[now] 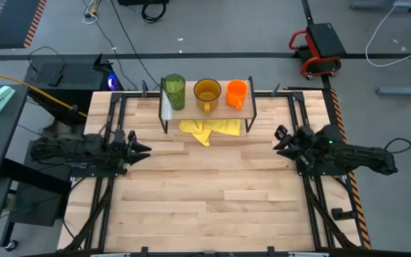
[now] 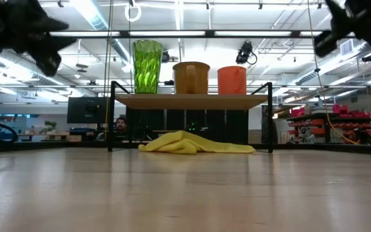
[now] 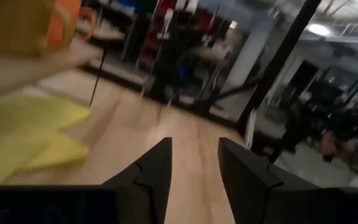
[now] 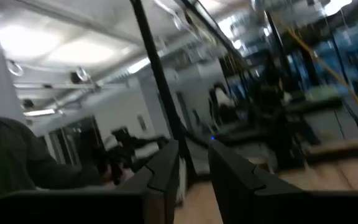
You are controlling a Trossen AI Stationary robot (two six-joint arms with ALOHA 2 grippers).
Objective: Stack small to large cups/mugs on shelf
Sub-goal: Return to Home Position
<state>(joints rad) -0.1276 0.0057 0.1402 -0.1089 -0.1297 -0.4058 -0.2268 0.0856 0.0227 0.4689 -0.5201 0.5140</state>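
Readable text: none in any view.
Labels or brands: none legible.
Numbers or signs: none can be made out.

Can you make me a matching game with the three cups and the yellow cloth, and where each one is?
Things:
1. green tumbler
2. amber-yellow mug
3. orange mug
4. yellow cloth

Places:
A. middle of the shelf
B. on the table, below the shelf board
C. shelf end nearer the left arm
D. shelf end nearer the right arm

Pairs: 1-C, 2-A, 3-D, 4-B.
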